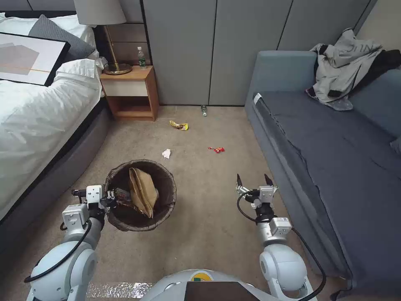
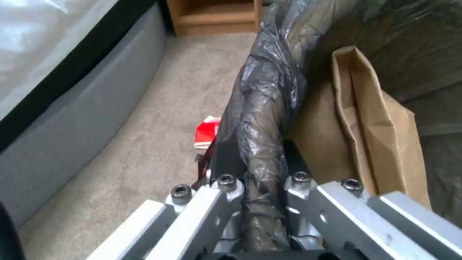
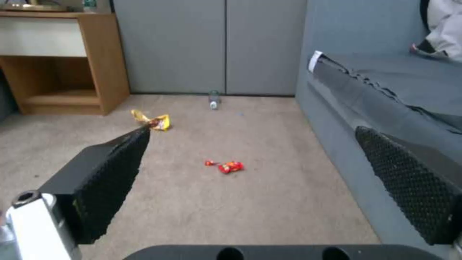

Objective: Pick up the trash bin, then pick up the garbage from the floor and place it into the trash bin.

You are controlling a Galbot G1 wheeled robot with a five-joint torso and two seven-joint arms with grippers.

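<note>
— Bin [image 1: 140, 196] first. Where is it?

— Lower left of the head view, above the carpet [image 1: 209, 200]. The left tool [image 1: 109, 200] is clamped on its rim, on the dark bag folded over the edge. A brown paper bag [image 1: 143, 191] stands inside the bin.

— And in the left wrist view?

— The metal fingers [image 2: 226, 187] squeeze the wrinkled rim [image 2: 262, 119] from both sides. A red-and-white packet [image 2: 207, 131] shows just beside the rim.

— What about the right tool [image 1: 255, 180]?

— It hangs at the lower middle right of the head view, near the sofa [image 1: 334, 138]. Its two black pads [image 3: 115, 173] are spread wide with nothing between them.

— What lies on the floor?

— A white tissue [image 1: 166, 154] just above the bin. A red wrapper [image 1: 217, 149] sits near the middle. A yellow wrapper [image 1: 179, 125] is farther up, and a small bottle [image 1: 204, 110] lies by the grey wall.
</note>
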